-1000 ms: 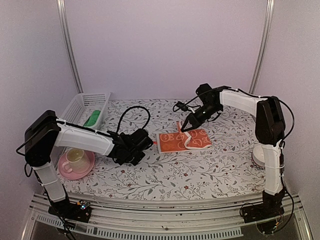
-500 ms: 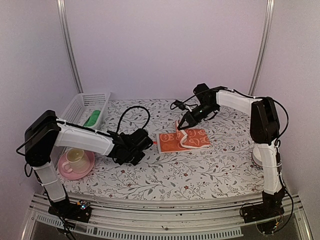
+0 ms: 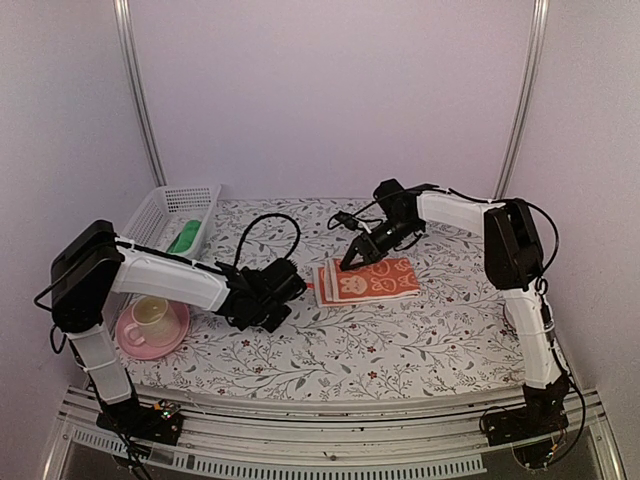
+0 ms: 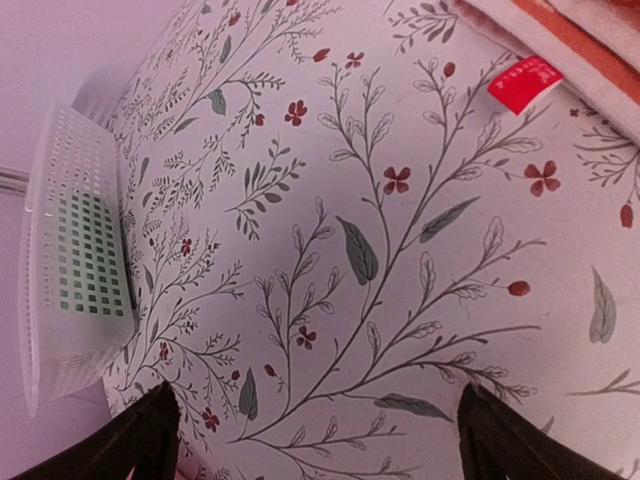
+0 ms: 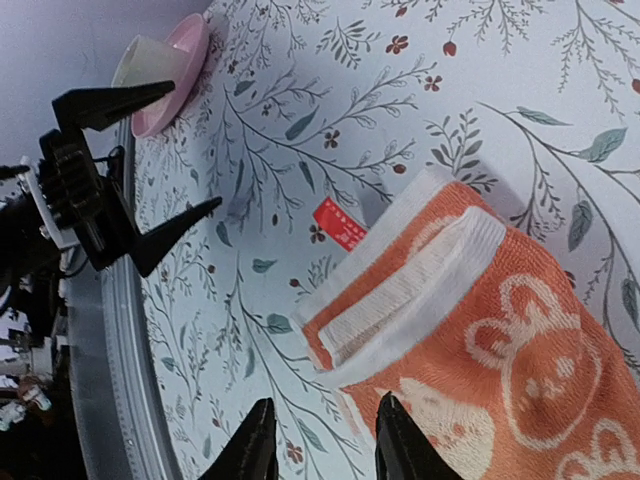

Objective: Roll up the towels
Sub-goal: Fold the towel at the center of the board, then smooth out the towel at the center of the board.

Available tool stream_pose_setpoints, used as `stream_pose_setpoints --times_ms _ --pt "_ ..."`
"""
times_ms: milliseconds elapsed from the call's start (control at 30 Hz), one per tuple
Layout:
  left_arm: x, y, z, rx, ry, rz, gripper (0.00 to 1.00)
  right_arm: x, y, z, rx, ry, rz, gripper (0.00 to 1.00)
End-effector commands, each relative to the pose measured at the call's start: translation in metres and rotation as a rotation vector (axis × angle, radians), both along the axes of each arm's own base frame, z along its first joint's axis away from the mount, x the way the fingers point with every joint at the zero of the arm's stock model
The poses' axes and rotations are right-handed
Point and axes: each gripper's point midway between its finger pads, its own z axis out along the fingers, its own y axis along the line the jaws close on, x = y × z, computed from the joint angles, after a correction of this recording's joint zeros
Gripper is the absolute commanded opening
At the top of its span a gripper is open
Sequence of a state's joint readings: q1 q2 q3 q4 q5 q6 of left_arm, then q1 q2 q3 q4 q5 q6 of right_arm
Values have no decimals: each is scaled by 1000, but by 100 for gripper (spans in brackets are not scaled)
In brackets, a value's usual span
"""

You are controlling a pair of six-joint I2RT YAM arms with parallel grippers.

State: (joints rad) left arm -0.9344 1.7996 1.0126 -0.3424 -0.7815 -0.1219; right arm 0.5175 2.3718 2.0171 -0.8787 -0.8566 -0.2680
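Note:
The orange-red towel (image 3: 368,281) with its white pattern lies folded on the flowered tablecloth, mid-table. Its white-edged fold (image 5: 420,290) and red tag (image 5: 340,223) show in the right wrist view. My right gripper (image 3: 352,262) hovers over the towel's far left corner, open, one finger above the cloth and one above the table; nothing is held. My left gripper (image 3: 277,300) rests low to the left of the towel, jaws wide open over bare tablecloth (image 4: 320,300), the towel's tag (image 4: 525,85) just ahead. The green towel (image 3: 185,239) lies in the basket.
A white mesh basket (image 3: 165,212) stands at the back left, also seen as the basket (image 4: 70,250) in the left wrist view. A cup on a pink saucer (image 3: 150,322) sits at the near left by the left arm's base.
My right gripper swung left over the orange-red towel, laying the lifted flap down into a flat fold, then opened and let the cloth go. The left arm stayed still.

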Motion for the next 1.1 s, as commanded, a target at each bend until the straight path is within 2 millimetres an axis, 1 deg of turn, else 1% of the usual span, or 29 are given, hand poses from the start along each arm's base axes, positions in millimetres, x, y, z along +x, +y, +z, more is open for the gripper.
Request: stream_pose_setpoints --times_ms 0,67,100,167,233,300,333,400,467,533,567,667,733,767,867,967,1067 --pt "7 -7 -2 -50 10 3 97 -13 20 26 124 14 70 42" --pt "11 -14 -1 -83 13 -13 97 -11 17 36 113 -32 67 44" --pt "13 -20 0 -106 19 -29 97 -8 14 46 108 -67 61 44" --pt "18 -36 7 -178 26 -69 97 -1 3 56 92 -107 33 45" --pt "25 -56 16 -270 32 -122 97 7 -14 63 77 -133 -8 46" --pt "30 -77 28 -384 45 -189 97 20 -38 68 43 -174 -76 46" --pt "32 -89 33 -445 61 -230 97 25 -50 67 19 -194 -109 46" --pt "42 -104 45 -516 62 -274 97 32 -74 65 -12 -233 -162 46" --pt "54 -112 50 -573 76 -308 97 31 -93 58 -44 -248 -195 46" --pt "64 -121 52 -660 114 -355 96 27 -106 49 -71 -257 -210 47" --pt "70 -123 54 -708 128 -374 96 25 -111 45 -77 -257 -215 46" --pt "82 -127 54 -815 168 -426 94 19 -120 44 -66 -254 -227 47" --pt "90 -131 56 -857 183 -452 93 20 -123 46 -63 -258 -231 46" --pt "93 -133 37 -857 224 -448 93 20 -123 46 -65 -265 -229 47" --pt "98 -143 33 -892 250 -487 93 20 -124 39 -76 -262 -224 46" --pt "105 -151 26 -916 286 -507 92 22 -127 26 -109 -256 -225 46" --pt "113 -156 19 -941 314 -504 88 24 -131 16 -137 -259 -226 46"
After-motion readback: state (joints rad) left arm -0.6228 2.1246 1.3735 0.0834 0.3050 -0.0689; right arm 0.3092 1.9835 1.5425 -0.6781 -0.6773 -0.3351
